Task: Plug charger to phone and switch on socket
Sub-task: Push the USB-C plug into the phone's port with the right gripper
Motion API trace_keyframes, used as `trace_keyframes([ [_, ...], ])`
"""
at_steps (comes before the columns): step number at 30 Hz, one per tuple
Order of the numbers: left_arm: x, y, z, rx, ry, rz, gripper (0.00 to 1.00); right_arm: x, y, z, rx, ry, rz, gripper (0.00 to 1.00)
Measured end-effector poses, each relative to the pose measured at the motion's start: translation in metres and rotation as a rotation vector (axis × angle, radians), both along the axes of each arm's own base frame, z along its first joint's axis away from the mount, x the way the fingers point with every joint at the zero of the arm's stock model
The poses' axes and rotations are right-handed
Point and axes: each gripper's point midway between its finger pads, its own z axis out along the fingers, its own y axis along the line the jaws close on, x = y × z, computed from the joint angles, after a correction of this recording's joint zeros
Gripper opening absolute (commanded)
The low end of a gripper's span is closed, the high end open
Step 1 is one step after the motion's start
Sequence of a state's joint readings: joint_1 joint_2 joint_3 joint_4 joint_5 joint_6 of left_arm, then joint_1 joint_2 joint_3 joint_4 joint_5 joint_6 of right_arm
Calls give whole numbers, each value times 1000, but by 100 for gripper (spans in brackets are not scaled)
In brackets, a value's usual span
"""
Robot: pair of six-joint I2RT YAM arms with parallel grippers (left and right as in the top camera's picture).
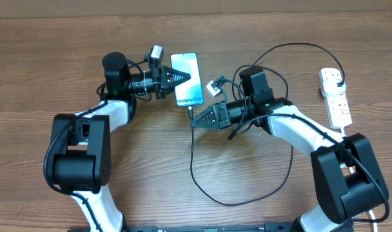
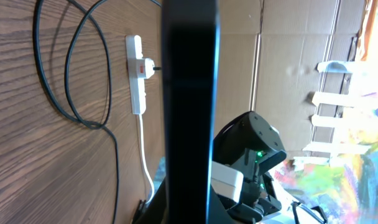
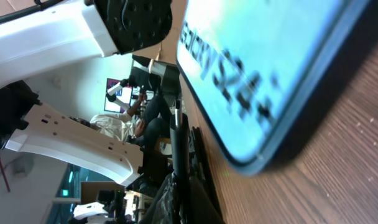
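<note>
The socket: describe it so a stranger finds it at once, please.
On the wooden table, look to the right edge, past the right arm. The socket lies there: unlike the thin black cable, it is a flat white bar holding a white plug.

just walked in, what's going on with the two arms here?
The left fingers grip the phone by its side. The right fingers hold the charger near its connector tip, just short of the phone's lower end; it does not look inserted yet. The charger's plug already sits in the socket, which neither arm is touching.
</note>
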State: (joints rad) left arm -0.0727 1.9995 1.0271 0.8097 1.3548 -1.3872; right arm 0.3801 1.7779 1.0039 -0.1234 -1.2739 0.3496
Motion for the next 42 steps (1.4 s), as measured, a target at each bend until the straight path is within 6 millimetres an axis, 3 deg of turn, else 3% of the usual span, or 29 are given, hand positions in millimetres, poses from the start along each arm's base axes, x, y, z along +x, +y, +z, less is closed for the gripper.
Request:
trace_keyframes([
  [42, 0, 0, 0, 0, -3, 0, 4, 4, -1, -8, -53, 52, -42, 4],
])
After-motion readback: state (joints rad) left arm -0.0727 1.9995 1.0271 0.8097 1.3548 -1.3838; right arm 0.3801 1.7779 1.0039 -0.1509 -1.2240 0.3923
